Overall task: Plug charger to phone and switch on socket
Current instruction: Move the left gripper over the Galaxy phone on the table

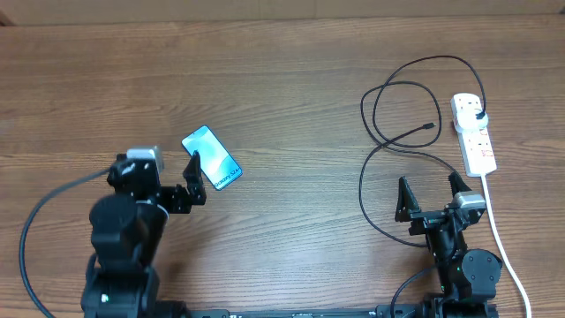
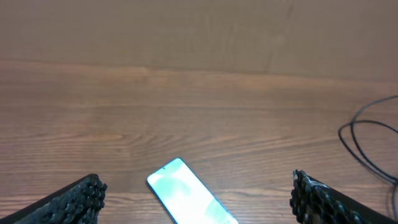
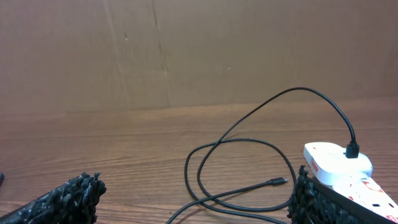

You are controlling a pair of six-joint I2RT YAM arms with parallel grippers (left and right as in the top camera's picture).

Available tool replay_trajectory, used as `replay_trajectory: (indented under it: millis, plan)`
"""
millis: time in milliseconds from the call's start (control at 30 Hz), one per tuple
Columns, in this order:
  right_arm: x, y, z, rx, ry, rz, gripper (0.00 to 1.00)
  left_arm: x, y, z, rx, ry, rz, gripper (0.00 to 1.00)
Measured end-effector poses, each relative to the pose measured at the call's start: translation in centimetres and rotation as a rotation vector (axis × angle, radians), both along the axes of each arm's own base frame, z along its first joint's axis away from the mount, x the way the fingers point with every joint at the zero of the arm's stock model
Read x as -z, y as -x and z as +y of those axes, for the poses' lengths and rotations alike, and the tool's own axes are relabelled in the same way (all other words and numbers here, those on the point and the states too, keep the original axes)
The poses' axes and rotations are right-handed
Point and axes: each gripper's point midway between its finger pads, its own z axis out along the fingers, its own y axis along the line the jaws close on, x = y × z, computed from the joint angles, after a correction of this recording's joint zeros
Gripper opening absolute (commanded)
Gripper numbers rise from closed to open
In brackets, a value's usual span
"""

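Opening step, I judge. The left gripper (image 1: 191, 181) is spread, raised near the phone (image 1: 212, 158) at near left. The right gripper (image 1: 431, 193) is spread and empty, near the charger (image 1: 413, 135). Its plug seems seated in the socket (image 1: 477, 141), far right. Next, grasp the phone.

surface: wooden table (image 1: 265, 79), brown grain | backdrop: plain brown wall (image 3: 186, 50) | light: even

1 phone (image 1: 212, 159), 1 charger (image 1: 430, 127), 1 socket (image 1: 477, 141) and 2 end effectors (image 2: 196, 185) (image 1: 428, 182).
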Motion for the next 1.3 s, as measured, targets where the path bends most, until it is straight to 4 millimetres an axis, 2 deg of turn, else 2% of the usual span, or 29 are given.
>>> replay_trajectory:
  millis: [167, 400, 600, 700, 867, 1133, 1233, 1300]
  plan:
    - [0.0, 0.0, 0.0, 0.0, 0.0, 0.0, 1.0, -0.6, -1.1, -0.4, 0.019, 0.006, 0.074, 1.0]
    - [0.0, 0.0, 0.0, 0.0, 0.0, 0.0, 1.0, -0.4, -2.2, -1.2, 0.055, 0.016, 0.225, 1.0]
    - [0.0, 0.0, 0.0, 0.0, 0.0, 0.0, 1.0, 0.5, -3.1, -4.4, 0.158, 0.01, 0.288, 1.0]
    - [0.0, 0.0, 0.0, 0.0, 0.0, 0.0, 1.0, 0.9, -3.1, -5.2, 0.187, 0.013, 0.304, 0.99]
    - [0.0, 0.0, 0.0, 0.0, 0.0, 0.0, 1.0, 2.8, -2.7, -6.4, 0.247, 0.043, 0.387, 0.99]
    - [0.0, 0.0, 0.0, 0.0, 0.0, 0.0, 1.0, 5.7, -3.5, -8.4, 0.322, 0.132, 0.501, 1.0]
    - [0.0, 0.0, 0.0, 0.0, 0.0, 0.0, 1.0, 7.0, -3.7, -8.7, 0.298, 0.191, 0.564, 1.0]
    - [0.0, 0.0, 0.0, 0.0, 0.0, 0.0, 1.0, 7.9, -3.5, -8.2, 0.236, 0.211, 0.616, 1.0]
